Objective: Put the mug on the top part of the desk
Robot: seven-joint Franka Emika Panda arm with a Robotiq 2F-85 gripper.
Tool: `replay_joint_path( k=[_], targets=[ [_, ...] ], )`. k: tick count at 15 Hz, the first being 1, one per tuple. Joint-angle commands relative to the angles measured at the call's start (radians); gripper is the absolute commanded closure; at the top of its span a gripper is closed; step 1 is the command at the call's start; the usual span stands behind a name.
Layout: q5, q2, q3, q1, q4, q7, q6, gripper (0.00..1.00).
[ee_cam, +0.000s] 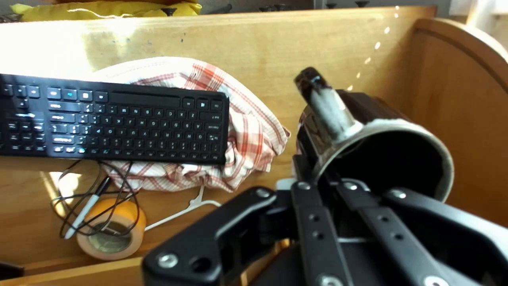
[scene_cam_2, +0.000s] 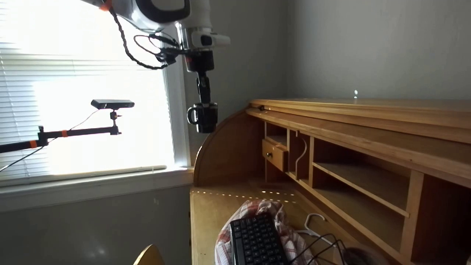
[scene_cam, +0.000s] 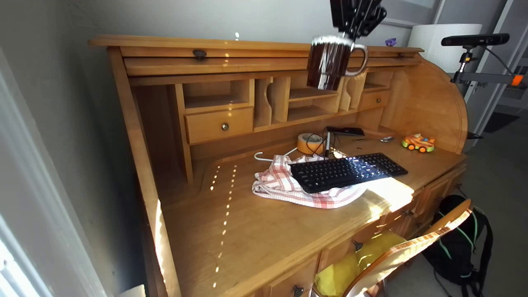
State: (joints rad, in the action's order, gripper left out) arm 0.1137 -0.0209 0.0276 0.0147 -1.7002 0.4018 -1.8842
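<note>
- the grasp looked done: the shiny near-black cylindrical mug (scene_cam: 328, 64) hung in the air in the upper half of both exterior views.
- the black two-fingered end effector (ee_cam: 317, 171) was clamped on the mug's wall at the rim.
- remaining, as judged: bringing it over the long honey-coloured wooden top board (scene_cam: 255, 44), lowering, releasing.
- lower centre in an exterior view, the broad wooden table (scene_cam: 198, 231) bore a black rectangular keyboard (scene_cam: 346, 171) on a red-and-white checked cloth (scene_cam: 280, 181).
- bright white window blinds (scene_cam_2: 103, 151) filled the left in an exterior view.
</note>
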Motion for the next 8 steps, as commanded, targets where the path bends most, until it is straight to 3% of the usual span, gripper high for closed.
replay_joint_path(
  k=[1,7,8],
  targets=[
    [0.021,-0.057,0.025,-0.041,0.257,0.147,0.162,0.98],
    [0.008,-0.192,0.082,-0.094,0.591,0.389,0.243,0.98],
    [0.001,-0.102,0.071,-0.082,0.443,0.31,0.178,0.93]
  ],
)
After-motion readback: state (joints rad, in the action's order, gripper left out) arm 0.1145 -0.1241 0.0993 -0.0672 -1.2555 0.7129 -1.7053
